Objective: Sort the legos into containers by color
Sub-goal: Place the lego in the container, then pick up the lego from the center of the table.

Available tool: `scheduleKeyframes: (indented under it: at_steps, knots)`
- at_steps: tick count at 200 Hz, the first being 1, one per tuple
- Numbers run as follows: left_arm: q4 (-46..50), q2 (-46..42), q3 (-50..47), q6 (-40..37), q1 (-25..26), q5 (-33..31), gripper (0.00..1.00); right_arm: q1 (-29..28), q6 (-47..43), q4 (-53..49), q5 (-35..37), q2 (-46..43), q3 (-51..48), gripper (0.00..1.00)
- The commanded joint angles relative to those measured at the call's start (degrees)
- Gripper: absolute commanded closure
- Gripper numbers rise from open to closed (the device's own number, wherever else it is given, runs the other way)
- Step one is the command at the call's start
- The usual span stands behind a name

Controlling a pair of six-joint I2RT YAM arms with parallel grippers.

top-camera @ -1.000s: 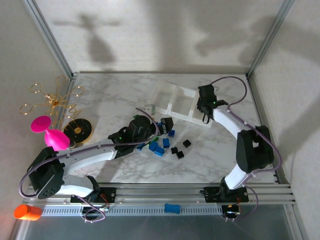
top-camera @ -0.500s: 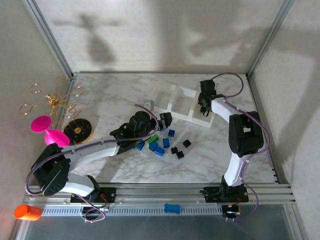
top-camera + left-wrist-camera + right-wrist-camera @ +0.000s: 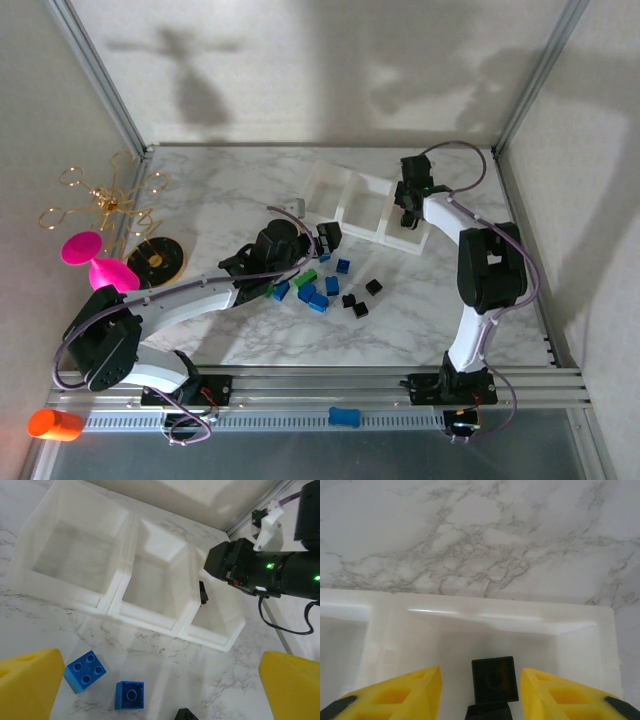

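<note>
The containers (image 3: 365, 205) are three joined white bins at the back centre, also in the left wrist view (image 3: 115, 587). My right gripper (image 3: 405, 212) hangs over the right bin. Its yellow fingers (image 3: 405, 695) stand open, with a gap on each side of a black lego (image 3: 493, 679) that sits down in that bin. Loose legos lie in the middle of the table: blue (image 3: 317, 297), green (image 3: 305, 277) and black (image 3: 360, 308). My left gripper (image 3: 327, 238) is open above the pile's far edge, over two blue legos (image 3: 85, 671) (image 3: 130, 695), with nothing between its fingers.
A pink stand (image 3: 100, 265), a gold wire ornament (image 3: 100, 200) and a black disc (image 3: 155, 260) crowd the left side. An orange cylinder (image 3: 55, 424) and a blue oblong piece (image 3: 343, 417) lie by the front rail. Frame posts stand at the back corners.
My right gripper has spread its fingers off the black lego, which now rests in the right bin. The left gripper has edged slightly toward the bins.
</note>
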State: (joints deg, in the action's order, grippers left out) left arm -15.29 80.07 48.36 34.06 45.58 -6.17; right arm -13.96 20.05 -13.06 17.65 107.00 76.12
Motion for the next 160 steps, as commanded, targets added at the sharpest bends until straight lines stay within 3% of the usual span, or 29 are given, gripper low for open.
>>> scheduleKeyframes:
  at_steps: [1, 77, 160]
  knots:
    - [-0.9, -1.4, 2.0, -1.8, -0.5, 1.4, 0.0, -0.7, -1.1, 0.3, -1.7, -5.0, 0.2, 0.53]
    - [2.1, -7.1, -1.1, -0.6, -0.5, 1.3, 0.0, -4.4, 1.6, -3.0, -5.2, -16.0, -7.9, 0.49]
    - [6.1, -14.5, -8.0, 2.3, -0.2, 1.5, 0.0, -16.8, 7.3, -8.7, -4.7, -25.8, -22.0, 0.43]
